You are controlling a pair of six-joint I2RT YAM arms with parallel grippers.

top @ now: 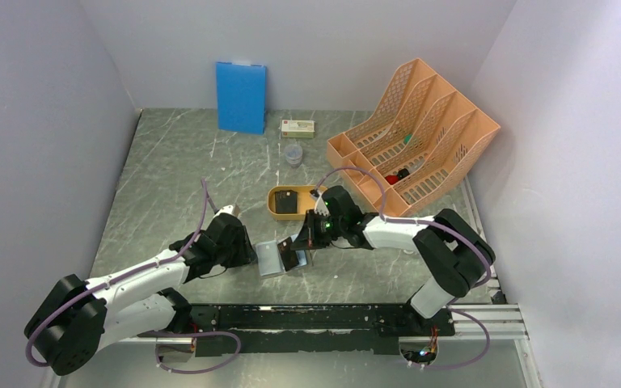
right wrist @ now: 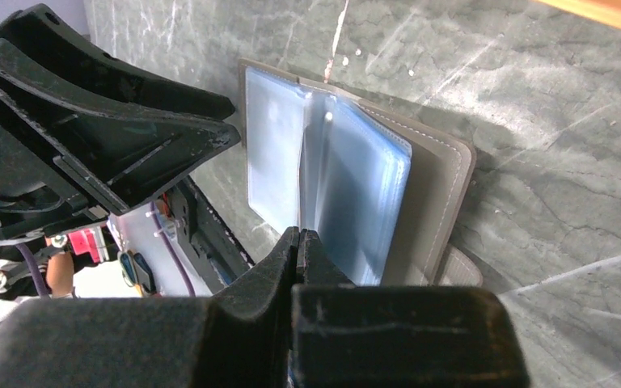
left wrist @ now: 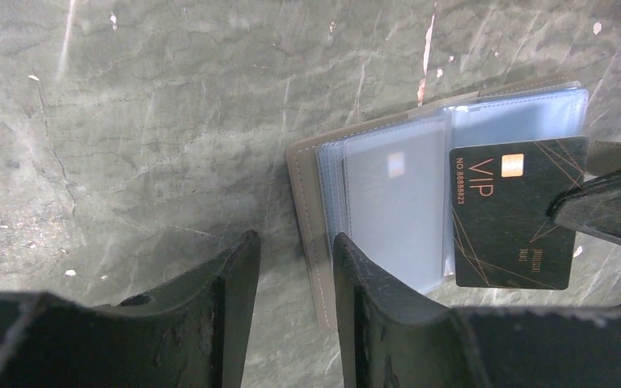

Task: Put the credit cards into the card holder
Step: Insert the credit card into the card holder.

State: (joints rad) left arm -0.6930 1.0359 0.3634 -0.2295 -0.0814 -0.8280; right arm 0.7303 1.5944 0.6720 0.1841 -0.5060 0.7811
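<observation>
Black credit card (left wrist: 513,214), thin and printed with gold VIP lettering, is gripped by one edge in the tightly closed right fingers (right wrist: 300,242). It is held over the small grey folding card holder (left wrist: 388,202), on the side away from the left fingers (left wrist: 346,263). The card holder lies open on the grey-green marbled desk (top: 178,178) with its pale blue plastic sleeves upward. Whether the card touches a sleeve cannot be told.

The left fingers stand partly apart with nothing between them. One of them is set at the card holder's edge, but whether it presses on the cover cannot be told.

The step in hand is judged to be the insertion. The sleeves are seen fanned up from the spine in the right wrist view, so a single sleeve should be picked out before the card is advanced. The card's leading edge should be squared to that sleeve's mouth and slid in at a shallow angle. The card holder should be pinned by the left fingers so that it is not pushed along the desk. The grip should be released only once most of the card is sheathed.

At least one more dark card (top: 289,204) is seen in the mustard-yellow oval tray (top: 272,202) just beyond the card holder, so more insertions are expected.
</observation>
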